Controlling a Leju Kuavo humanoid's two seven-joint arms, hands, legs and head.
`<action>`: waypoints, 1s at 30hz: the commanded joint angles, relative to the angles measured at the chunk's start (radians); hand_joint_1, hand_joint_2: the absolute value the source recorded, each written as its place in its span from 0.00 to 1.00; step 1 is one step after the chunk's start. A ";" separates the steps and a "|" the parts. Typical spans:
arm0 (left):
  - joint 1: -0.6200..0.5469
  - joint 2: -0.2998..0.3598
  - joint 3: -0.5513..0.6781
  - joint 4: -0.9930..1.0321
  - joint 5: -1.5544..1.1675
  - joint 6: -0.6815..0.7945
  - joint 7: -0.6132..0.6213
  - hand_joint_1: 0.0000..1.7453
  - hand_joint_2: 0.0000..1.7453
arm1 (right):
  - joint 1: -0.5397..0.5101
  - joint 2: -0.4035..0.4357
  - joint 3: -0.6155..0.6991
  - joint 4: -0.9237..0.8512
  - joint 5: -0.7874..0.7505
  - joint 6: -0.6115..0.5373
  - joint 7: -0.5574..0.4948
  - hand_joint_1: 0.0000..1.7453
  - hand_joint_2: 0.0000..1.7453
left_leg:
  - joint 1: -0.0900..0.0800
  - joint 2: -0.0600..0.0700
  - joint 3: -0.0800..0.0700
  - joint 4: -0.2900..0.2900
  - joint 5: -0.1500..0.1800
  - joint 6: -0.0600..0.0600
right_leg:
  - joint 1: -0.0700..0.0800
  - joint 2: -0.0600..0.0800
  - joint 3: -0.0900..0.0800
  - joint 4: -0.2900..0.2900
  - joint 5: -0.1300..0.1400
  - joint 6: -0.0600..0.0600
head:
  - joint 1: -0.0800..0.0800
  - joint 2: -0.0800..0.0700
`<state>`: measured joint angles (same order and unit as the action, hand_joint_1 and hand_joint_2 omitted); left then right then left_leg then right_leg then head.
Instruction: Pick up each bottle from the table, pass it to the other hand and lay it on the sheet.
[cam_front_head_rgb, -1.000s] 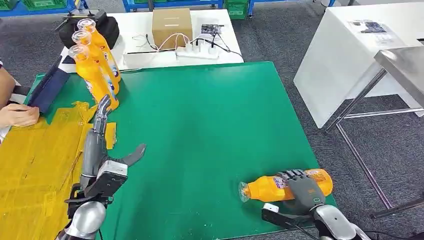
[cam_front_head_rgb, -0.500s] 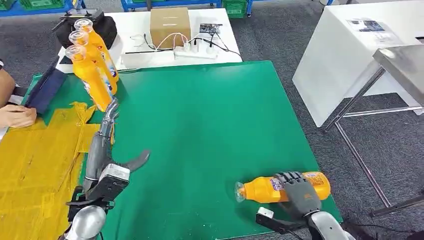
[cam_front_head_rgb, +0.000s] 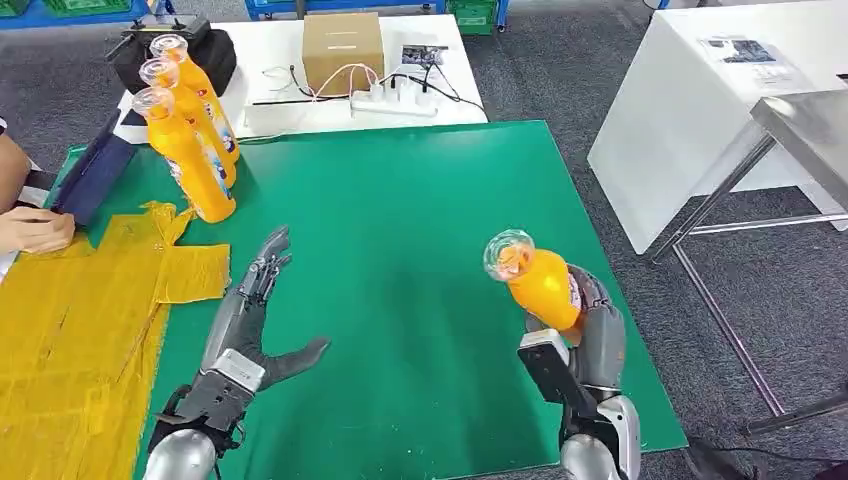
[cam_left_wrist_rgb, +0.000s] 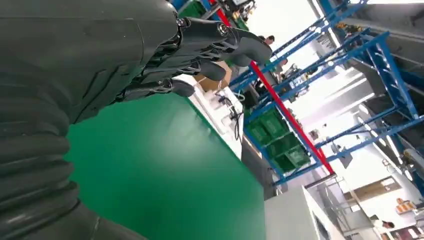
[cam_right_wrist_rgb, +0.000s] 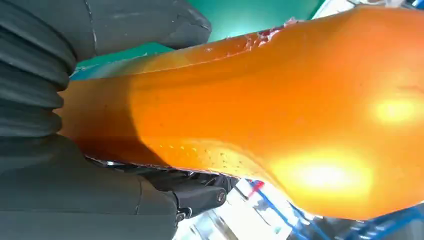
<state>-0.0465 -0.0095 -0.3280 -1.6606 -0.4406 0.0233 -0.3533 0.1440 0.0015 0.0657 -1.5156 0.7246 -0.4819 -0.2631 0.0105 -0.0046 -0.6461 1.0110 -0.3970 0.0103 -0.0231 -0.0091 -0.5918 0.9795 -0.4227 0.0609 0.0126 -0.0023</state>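
The right hand (cam_front_head_rgb: 590, 325) has lifted the orange bottle (cam_front_head_rgb: 535, 280) off the green worktop (cam_front_head_rgb: 420, 230), where it lay near the front right corner; it grips the body, cap tilted up. The left hand (cam_front_head_rgb: 250, 310) has swung inward, fingers spread, holding nothing. Bare green lies between the hands; the yellow sheet (cam_front_head_rgb: 70, 330) covers the left edge, three bottles (cam_front_head_rgb: 190, 150) standing behind it.

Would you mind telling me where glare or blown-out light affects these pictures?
Right wrist view: bright glare spots on the orange bottle, close to the lens. Left wrist view: background beyond the left hand blown out white. Head view: evenly lit, soft shadows on the green mat.
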 joint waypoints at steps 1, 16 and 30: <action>0.007 0.058 -0.051 0.015 0.011 -0.025 -0.004 0.00 1.00 | -0.043 0.090 -0.096 0.018 -0.274 0.219 -0.080 1.00 1.00 | 0.000 0.003 0.004 0.000 -0.002 0.000 | 0.001 0.003 0.003 0.000 -0.001 -0.003 | 0.000 0.000; -0.099 0.033 -0.113 0.090 0.063 -0.094 0.013 0.00 1.00 | -0.160 0.170 0.452 0.259 -0.217 0.415 -0.202 1.00 1.00 | 0.002 0.005 0.004 -0.001 -0.001 -0.001 | 0.003 0.005 0.002 0.000 0.000 -0.004 | 0.000 0.000; -0.130 0.022 -0.081 0.119 0.119 -0.079 0.013 0.00 1.00 | -0.205 0.137 0.546 0.372 -0.214 0.362 -0.197 1.00 1.00 | 0.001 0.001 0.004 -0.001 0.000 -0.001 | 0.001 0.001 0.003 -0.001 -0.001 -0.005 | 0.000 0.000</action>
<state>-0.0910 0.0107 -0.4101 -1.6384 -0.3589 -0.0675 -0.3441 0.0165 0.1671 0.5074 -1.3195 0.5356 -0.1080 -0.4601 0.0110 -0.0040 -0.6474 1.0109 -0.3968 0.0091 -0.0229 -0.0089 -0.5944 0.9796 -0.4236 0.0594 0.0126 -0.0023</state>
